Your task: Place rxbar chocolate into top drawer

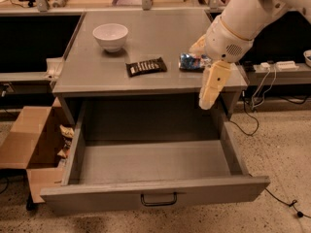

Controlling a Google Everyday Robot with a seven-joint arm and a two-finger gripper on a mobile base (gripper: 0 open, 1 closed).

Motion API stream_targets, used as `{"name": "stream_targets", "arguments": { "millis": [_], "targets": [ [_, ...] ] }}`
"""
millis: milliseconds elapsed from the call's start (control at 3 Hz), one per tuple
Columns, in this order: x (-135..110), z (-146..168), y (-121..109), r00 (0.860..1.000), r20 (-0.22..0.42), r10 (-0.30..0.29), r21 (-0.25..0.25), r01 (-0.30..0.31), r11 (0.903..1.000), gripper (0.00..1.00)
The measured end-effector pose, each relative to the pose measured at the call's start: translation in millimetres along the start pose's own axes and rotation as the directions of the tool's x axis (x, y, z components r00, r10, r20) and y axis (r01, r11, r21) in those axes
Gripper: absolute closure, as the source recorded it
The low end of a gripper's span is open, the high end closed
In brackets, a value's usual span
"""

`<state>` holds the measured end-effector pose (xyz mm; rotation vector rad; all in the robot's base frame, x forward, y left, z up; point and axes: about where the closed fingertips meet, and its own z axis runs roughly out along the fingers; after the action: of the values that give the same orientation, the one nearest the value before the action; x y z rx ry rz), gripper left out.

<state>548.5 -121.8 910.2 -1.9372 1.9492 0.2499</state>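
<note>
The rxbar chocolate (146, 66), a flat dark bar with pale lettering, lies on the grey tabletop (97, 72) near its front edge. The top drawer (150, 164) is pulled fully out below, with a dark bail handle (158, 199) on its front panel. Nothing lies inside it. My gripper (209, 100) hangs down at the table's right front corner, above the drawer's right rear, to the right of the bar and apart from it. It holds nothing.
A white bowl (110, 36) stands at the back left of the tabletop. A shiny blue-and-white packet (192, 62) lies right of the bar, partly behind my arm. An open cardboard box (29, 144) sits on the floor at left. Cables run along the floor at right.
</note>
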Motion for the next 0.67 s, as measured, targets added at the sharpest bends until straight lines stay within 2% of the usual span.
{"name": "stream_targets", "arguments": {
  "millis": [667],
  "targets": [
    [-30,48,-60,0.991,0.108,-0.085,-0.016,0.087,0.9961,0.0]
  ]
}}
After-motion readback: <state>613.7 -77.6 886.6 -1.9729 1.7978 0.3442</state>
